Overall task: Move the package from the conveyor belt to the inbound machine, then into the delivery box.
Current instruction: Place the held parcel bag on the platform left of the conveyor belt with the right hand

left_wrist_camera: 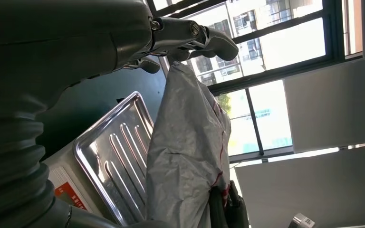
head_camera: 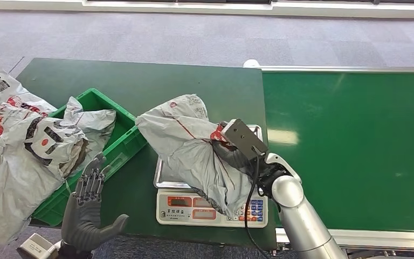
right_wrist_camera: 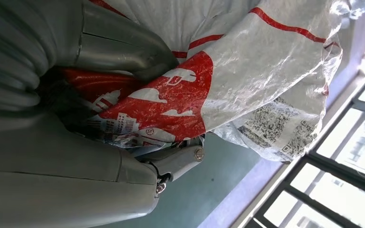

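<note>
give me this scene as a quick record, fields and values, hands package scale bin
right hand: grips the grey package by its red-printed part
package: over the scale, its lower end hanging over the scale's display front
scale tray: shiny metal, ribbed, partly covered by the package
left hand: holds nothing, fingers apart, near the green bin
green bin: on the dark green table, grey parcels heaped in it and over its left side
conveyor belt: green, to the right of the scale
task stage: package at the scale, not yet in the bin
</note>
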You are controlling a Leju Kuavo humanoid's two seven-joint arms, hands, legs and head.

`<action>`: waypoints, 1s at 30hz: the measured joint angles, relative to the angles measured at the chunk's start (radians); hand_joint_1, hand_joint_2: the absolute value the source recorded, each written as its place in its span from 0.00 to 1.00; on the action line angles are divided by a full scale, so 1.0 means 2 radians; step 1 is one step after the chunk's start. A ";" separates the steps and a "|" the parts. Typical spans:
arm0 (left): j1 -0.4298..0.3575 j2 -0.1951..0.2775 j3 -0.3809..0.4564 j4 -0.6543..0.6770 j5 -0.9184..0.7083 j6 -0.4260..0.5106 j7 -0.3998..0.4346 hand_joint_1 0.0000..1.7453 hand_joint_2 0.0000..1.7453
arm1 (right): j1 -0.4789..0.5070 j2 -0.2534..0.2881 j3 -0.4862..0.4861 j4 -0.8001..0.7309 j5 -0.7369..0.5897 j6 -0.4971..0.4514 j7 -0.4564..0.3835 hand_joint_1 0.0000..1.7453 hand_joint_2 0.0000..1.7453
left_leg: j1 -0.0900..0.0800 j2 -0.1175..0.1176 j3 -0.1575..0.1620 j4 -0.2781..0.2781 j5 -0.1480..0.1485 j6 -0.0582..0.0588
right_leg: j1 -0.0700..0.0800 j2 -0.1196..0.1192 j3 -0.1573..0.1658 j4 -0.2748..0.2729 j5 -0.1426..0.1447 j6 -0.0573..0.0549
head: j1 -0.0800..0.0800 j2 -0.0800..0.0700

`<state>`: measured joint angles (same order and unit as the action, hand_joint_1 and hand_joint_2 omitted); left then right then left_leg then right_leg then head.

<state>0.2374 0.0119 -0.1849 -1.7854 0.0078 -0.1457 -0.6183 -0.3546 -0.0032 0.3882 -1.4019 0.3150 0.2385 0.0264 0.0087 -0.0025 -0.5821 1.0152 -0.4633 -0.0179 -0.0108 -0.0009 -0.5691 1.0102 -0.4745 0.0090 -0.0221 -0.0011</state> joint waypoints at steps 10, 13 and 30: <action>0.001 -0.011 0.001 -0.001 -0.006 -0.009 0.004 0.00 1.00 | -0.003 0.015 0.000 0.020 0.015 0.013 0.002 1.00 1.00 | 0.000 0.000 0.000 0.000 0.000 0.000 | 0.000 0.000 0.000 0.000 0.000 0.000 | 0.000 0.000; 0.001 -0.012 0.001 -0.001 -0.006 -0.009 0.004 0.00 1.00 | -0.003 0.016 0.000 0.023 0.015 0.013 0.002 0.75 1.00 | 0.000 0.000 0.000 0.000 0.000 0.000 | 0.000 0.000 0.000 0.000 0.000 0.000 | 0.000 0.000; 0.005 -0.026 0.005 -0.009 -0.020 -0.025 0.015 0.00 1.00 | -0.013 0.020 -0.003 0.045 0.085 -0.005 0.032 0.00 1.00 | 0.000 0.000 0.000 0.000 0.000 0.000 | 0.000 0.000 0.000 0.000 0.000 0.000 | 0.000 0.000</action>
<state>0.2479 -0.0408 -0.1747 -1.8044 -0.0314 -0.1964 -0.5878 -0.3798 0.0362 0.3827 -1.3112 0.4846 0.2282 0.0899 0.0086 -0.0024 -0.5824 1.0152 -0.4631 -0.0180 -0.0104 -0.0008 -0.5700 1.0102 -0.4744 0.0090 -0.0221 -0.0011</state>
